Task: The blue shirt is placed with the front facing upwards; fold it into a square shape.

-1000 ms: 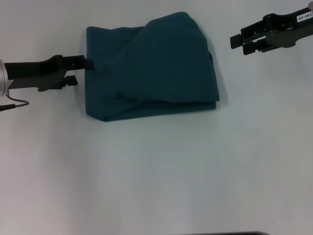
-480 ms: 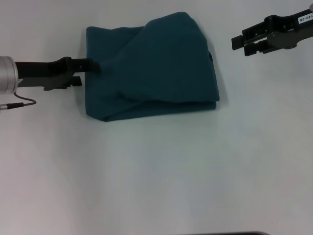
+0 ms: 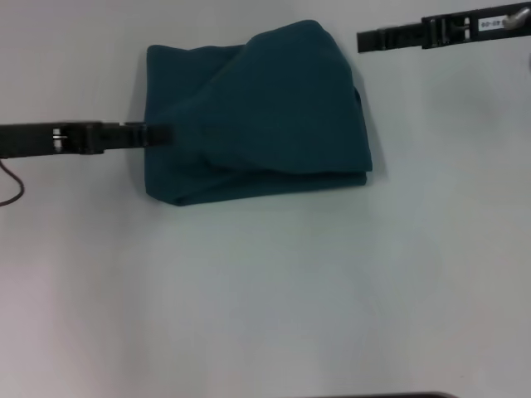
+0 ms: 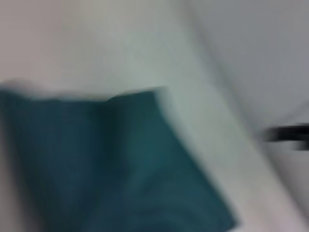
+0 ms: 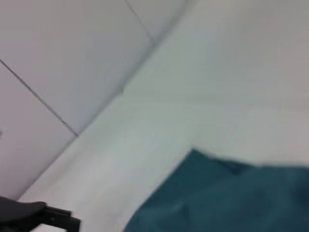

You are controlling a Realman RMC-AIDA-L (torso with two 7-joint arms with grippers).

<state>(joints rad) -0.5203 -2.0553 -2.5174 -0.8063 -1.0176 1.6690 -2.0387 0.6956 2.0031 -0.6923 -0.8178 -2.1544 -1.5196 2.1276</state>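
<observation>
I am looking at the left gripper first: its jaws are lying edge-on to the head camera as one thin dark bar, so I cannot tell how they are standing. The tip is sitting over the left edge of the dark teal-blue cotton shirt, about halfway along that side; whether it is touching the cloth I cannot tell.

The right gripper is hovering at the far right, near the shirt's far right corner but apart from it, over bare worktop. It too is showing only as a slim bar, so I cannot tell how its jaws are set.

The shirt is lying on the plain white worktop, folded into a rough, bulky rectangle with only plain fabric showing. An upper layer is draping diagonally from the far right corner toward the left, and the lower layers are peeking out along the near edge.

The left wrist camera is giving me a blurred corner of the shirt; the right wrist camera is showing another corner.
</observation>
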